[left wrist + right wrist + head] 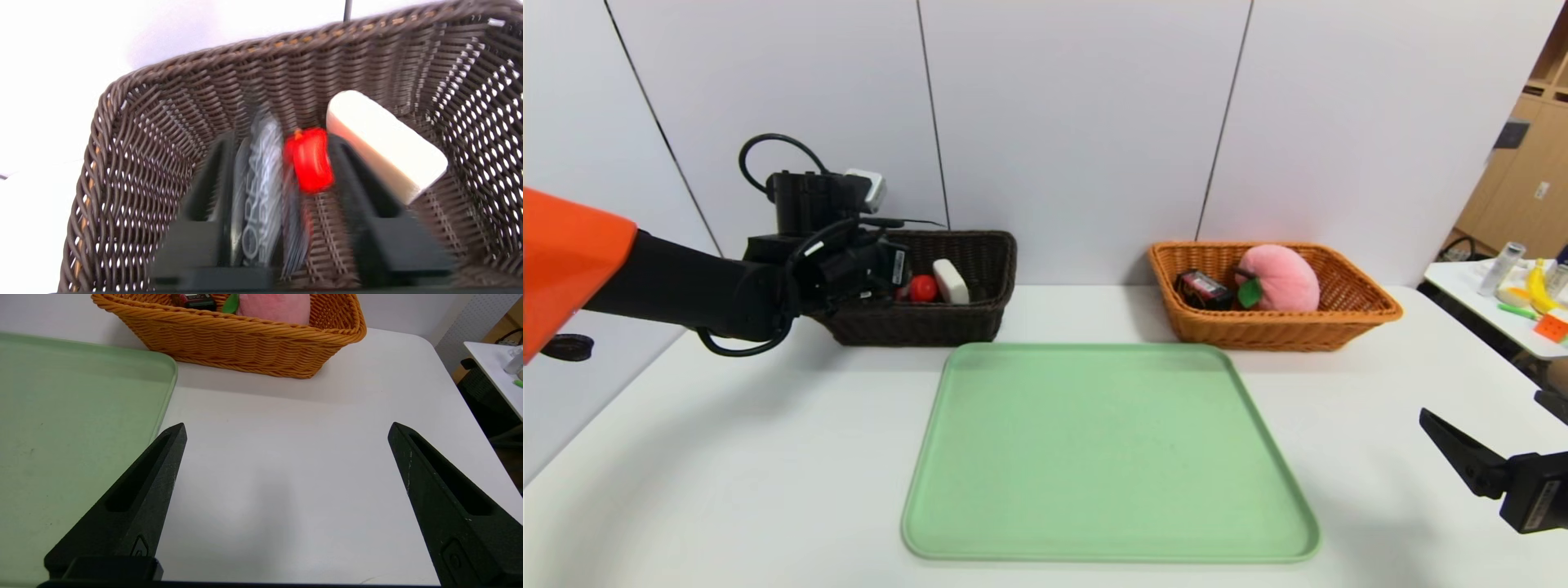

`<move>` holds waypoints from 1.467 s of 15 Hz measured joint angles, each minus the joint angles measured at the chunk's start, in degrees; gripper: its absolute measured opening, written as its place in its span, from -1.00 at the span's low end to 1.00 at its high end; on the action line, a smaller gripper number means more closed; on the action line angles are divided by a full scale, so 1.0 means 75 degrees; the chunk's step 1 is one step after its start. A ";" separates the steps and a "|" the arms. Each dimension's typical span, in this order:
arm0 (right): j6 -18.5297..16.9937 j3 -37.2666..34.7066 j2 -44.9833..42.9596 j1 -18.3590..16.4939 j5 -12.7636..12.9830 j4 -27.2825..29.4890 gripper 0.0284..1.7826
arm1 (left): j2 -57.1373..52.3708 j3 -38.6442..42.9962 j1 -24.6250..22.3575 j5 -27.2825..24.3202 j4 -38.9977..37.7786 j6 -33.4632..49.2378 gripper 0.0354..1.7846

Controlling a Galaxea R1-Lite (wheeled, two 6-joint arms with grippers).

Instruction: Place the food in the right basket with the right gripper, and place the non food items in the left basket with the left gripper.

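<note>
My left gripper (882, 278) hangs inside the dark brown left basket (992, 245), open. A silver tube (261, 179) next to a red ball lies between its fingers, against one of them and clear of the other. Beside the tube, a white bar (384, 143) leans on the basket wall (135, 122). The orange right basket (1364, 306) holds a pink plush peach (1282, 276) and a dark packet (1203, 288). My right gripper (286, 430) is wide open and empty, low over the table's near right corner.
A bare green tray (1094, 449) lies in the middle of the white table, in front of both baskets. A side table (1490, 306) with small items stands at the far right. White wall panels rise just behind the baskets.
</note>
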State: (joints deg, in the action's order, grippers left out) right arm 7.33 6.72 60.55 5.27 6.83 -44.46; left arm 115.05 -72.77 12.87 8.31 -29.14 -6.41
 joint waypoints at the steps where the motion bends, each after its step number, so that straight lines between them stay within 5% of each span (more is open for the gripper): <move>1: 0.0000 0.0008 0.0000 0.0003 -0.0003 0.0000 0.90 | 0.0013 0.0023 0.0003 -0.0010 -0.0237 -0.0029 0.08; 5: 0.0008 0.0029 -0.0010 0.0010 0.0000 -0.0036 0.90 | -0.0163 0.0111 0.0003 -0.0062 -0.0507 -0.0070 0.42; 10: -0.0008 0.0216 -0.0073 0.0018 0.0008 -0.0033 0.90 | -0.1380 0.0754 -0.0195 -0.0029 0.0437 0.0033 0.65; 16: 0.0195 0.0580 -0.0743 -0.0141 0.0078 0.0140 0.90 | -0.4767 0.4432 -0.0740 0.0185 0.0731 0.0263 0.79; 22: 0.0335 0.0787 -0.2627 -0.0236 -0.0180 0.2614 0.90 | -0.7737 0.6773 -0.0975 0.0647 0.0722 -0.0262 0.85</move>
State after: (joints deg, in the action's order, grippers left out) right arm 9.84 12.62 40.85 3.50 5.47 -24.86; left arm 57.03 -21.97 5.56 13.17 -23.72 -8.37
